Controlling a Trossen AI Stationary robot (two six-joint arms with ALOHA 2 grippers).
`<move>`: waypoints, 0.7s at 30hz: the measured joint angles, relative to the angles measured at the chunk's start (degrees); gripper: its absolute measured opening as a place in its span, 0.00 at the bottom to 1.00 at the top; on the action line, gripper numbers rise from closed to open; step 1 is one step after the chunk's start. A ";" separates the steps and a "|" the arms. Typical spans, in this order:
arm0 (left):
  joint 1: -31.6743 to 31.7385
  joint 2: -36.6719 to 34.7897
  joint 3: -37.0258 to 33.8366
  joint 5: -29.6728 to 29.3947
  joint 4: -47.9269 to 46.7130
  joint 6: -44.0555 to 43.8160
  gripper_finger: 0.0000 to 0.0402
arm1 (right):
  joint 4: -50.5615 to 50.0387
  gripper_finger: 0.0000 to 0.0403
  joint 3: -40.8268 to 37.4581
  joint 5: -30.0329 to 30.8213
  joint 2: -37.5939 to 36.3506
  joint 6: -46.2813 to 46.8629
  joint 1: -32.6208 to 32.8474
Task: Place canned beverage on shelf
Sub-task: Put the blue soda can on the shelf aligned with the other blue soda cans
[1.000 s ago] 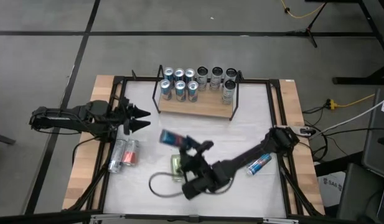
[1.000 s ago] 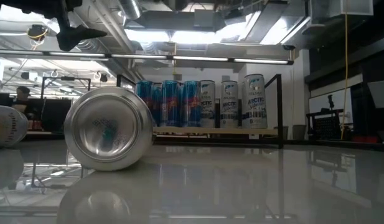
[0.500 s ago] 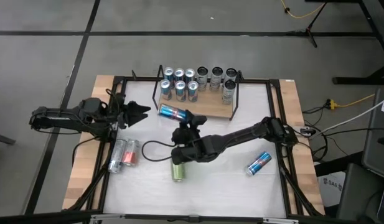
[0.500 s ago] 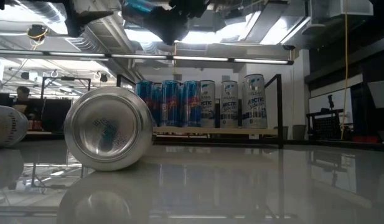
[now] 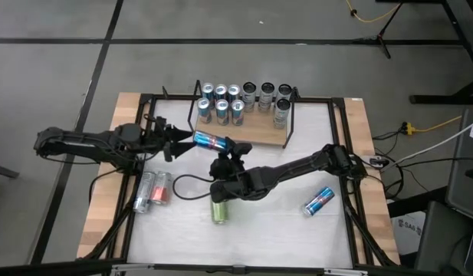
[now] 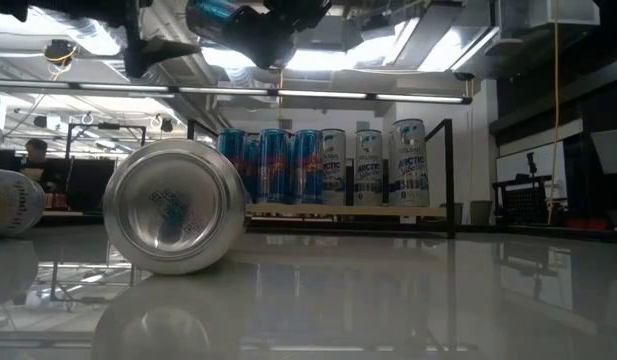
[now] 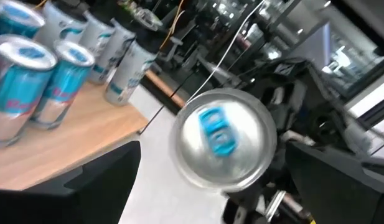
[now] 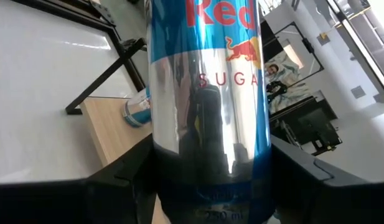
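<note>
Since the earlier frame, the left gripper (image 5: 175,142) has advanced, jaws spread wide, toward the blue can (image 5: 211,139). Right gripper (image 5: 223,150) is clamped on the can's body, holding it horizontal above the surface (image 5: 297,238) just before the shelf (image 5: 255,135), presenting one end for handover.

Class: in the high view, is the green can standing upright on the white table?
No, the green can lies on its side on the white table.
</note>
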 joint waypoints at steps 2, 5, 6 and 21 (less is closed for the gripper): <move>0.00 0.99 0.00 0.00 2.33 0.08 0.99 | 0.00 0.56 0.00 -0.42 0.00 0.01 0.00; 0.00 2.40 0.00 0.00 4.65 1.34 0.99 | 0.02 0.56 0.00 -0.87 0.00 0.02 0.00; 0.00 2.77 0.00 0.02 5.24 1.44 0.99 | 0.00 0.56 0.00 -0.89 0.01 0.02 0.00; 0.00 8.05 0.00 0.07 9.03 1.07 0.96 | 0.24 0.56 0.00 -0.87 0.00 0.04 0.00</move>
